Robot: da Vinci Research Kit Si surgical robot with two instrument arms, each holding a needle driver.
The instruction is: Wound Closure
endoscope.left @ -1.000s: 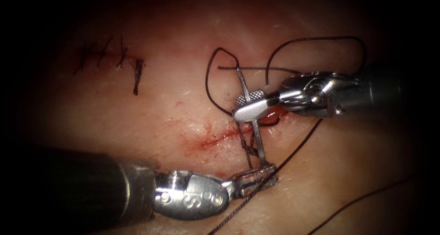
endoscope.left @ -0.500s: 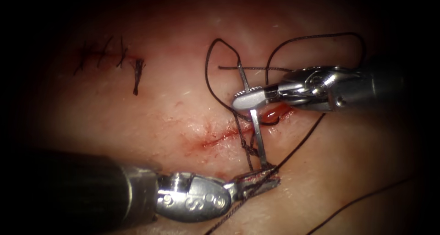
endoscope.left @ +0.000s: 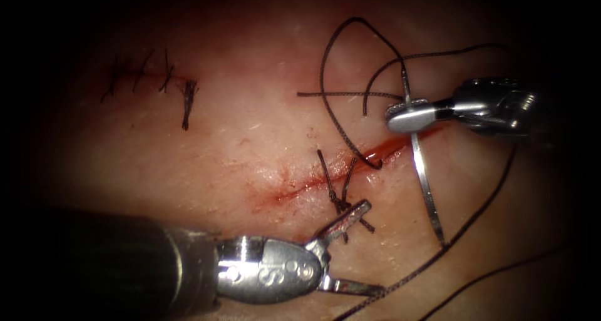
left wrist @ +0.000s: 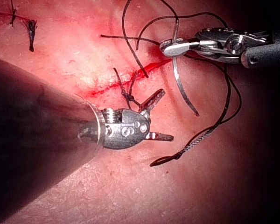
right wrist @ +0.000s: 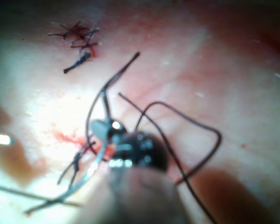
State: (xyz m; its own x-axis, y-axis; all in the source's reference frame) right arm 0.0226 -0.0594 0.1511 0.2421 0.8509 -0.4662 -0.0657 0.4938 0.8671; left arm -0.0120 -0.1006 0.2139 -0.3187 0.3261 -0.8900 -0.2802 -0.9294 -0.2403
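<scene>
Taking the cut (endoscope.left: 325, 177) in the tissue (endoscope.left: 219, 146) as landmark: well left of it and higher sits a row of finished stitches (endoscope.left: 153, 77). Below the cut's middle the left gripper (endoscope.left: 360, 249) stands spread wide, gripping nothing, its upper finger just beside the knot (endoscope.left: 341, 203) tied across the cut. At the cut's right end the right gripper (endoscope.left: 407, 116) is clamped on the needle (endoscope.left: 426, 183) near its thread end; the needle hangs clear of the tissue, point down, right of the cut. Thread (endoscope.left: 338, 96) loops above the cut, and red fluid (endoscope.left: 385, 149) pools at its right end
</scene>
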